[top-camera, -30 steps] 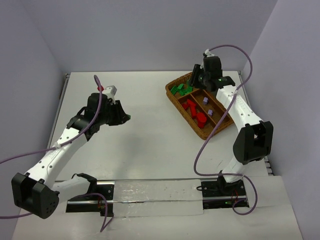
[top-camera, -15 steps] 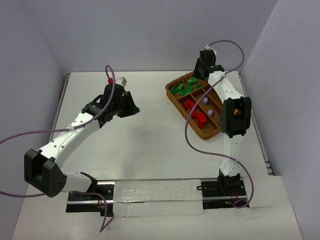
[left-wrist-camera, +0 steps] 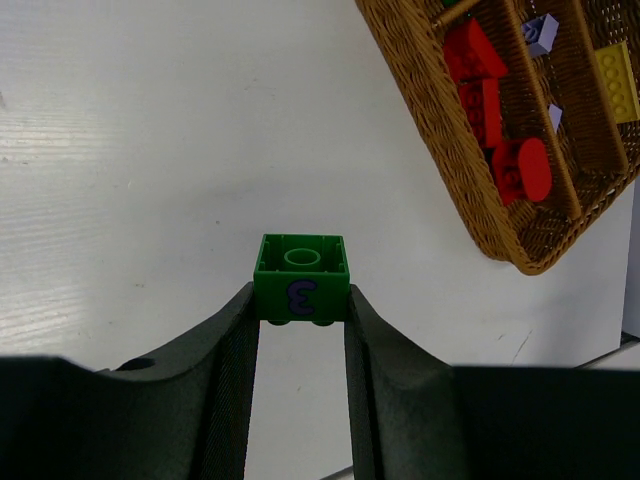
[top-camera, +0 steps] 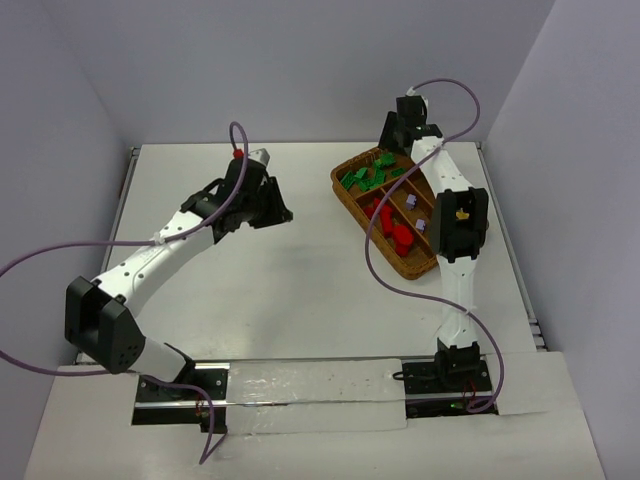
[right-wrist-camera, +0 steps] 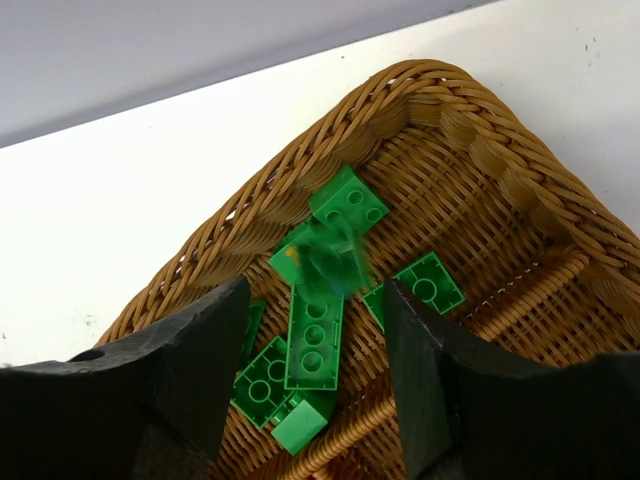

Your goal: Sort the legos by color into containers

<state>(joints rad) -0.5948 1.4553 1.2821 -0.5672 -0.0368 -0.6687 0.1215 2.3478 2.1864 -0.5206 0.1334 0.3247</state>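
My left gripper [left-wrist-camera: 300,298] is shut on a green brick [left-wrist-camera: 301,279] with a purple mark, held above the bare table left of the wicker tray [left-wrist-camera: 440,130]. In the top view it [top-camera: 275,206] is a short way left of the tray [top-camera: 338,182]. My right gripper [right-wrist-camera: 315,300] is open over the tray's far compartment [right-wrist-camera: 400,90], which holds several green bricks [right-wrist-camera: 315,335]. A blurred green brick [right-wrist-camera: 328,258] shows between the jaws. Red bricks [left-wrist-camera: 480,95], lilac bricks [left-wrist-camera: 540,32] and a yellow brick [left-wrist-camera: 617,80] lie in other sections.
The tray lies at an angle at the table's right back, near the right wall. The right arm [top-camera: 455,215] reaches over the tray's right side. Purple cables [top-camera: 400,300] loop beside both arms. White walls close the table on three sides.
My left gripper has moved right and farther from the base, toward the tray, with the green brick. My right arm has stretched out to the tray's far end.
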